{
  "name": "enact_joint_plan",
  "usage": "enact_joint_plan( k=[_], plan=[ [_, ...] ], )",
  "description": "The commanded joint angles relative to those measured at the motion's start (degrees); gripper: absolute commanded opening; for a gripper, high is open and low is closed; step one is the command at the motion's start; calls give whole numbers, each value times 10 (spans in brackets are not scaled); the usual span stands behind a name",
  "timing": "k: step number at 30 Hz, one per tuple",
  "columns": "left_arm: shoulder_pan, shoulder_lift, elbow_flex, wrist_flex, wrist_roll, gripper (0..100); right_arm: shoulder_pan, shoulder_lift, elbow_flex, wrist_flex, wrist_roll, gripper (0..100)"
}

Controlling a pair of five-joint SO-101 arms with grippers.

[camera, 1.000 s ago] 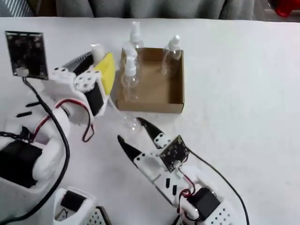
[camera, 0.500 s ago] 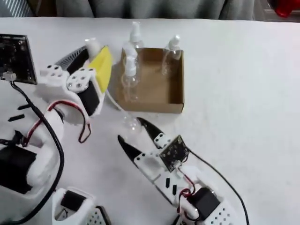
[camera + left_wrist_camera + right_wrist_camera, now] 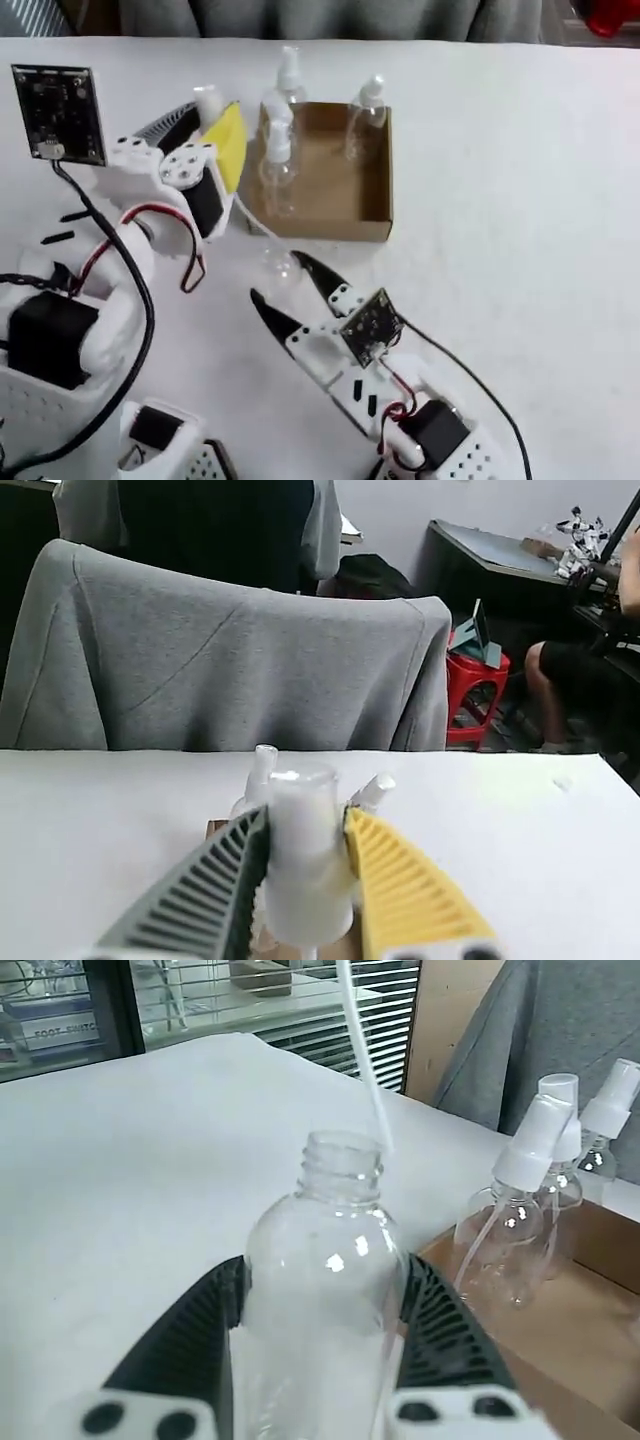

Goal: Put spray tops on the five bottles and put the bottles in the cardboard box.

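My left gripper (image 3: 213, 108) is shut on a white spray top (image 3: 207, 98), held between its grey and yellow fingers just left of the cardboard box (image 3: 375, 215). The left wrist view has the spray top (image 3: 300, 850) upright in that gripper (image 3: 302, 825). Its thin dip tube (image 3: 255, 228) slants down toward a clear, uncapped bottle (image 3: 280, 265), which stands in front of the box with my right gripper (image 3: 277, 276) shut on it. In the right wrist view the tube (image 3: 365, 1060) ends at the rim of the bottle (image 3: 325, 1290); whether it is inside I cannot tell. Several capped bottles (image 3: 277, 165) stand in the box.
The table (image 3: 520, 200) has free white surface to the right of the box. A grey chair back (image 3: 230, 650) stands beyond the far edge. The left arm's body and cables (image 3: 100, 260) fill the left near side.
The left gripper with the spray top swung left and then came back right, ending close to where it was a second ago. The right gripper and the bottle have not moved.
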Motion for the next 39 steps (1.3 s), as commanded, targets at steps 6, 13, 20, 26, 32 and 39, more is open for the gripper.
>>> enact_joint_plan(
  k=[6,13,20,26,32,39],
  plan=[
    [-13,-4,-59,0,8,20,1,-6,-4,-12,6,15],
    [-13,-5,-26,10,8,20,1,-6,-4,-12,6,15],
    [-7,-10,-22,50,8,20,1,-6,-4,-12,6,15],
    [-7,-38,54,41,8,20,1,-6,-4,-12,6,15],
    [8,-98,145,-16,11,20,1,-6,-4,-12,6,15],
    [80,-132,193,-19,12,20,1,-6,-4,-12,6,15]
  ],
)
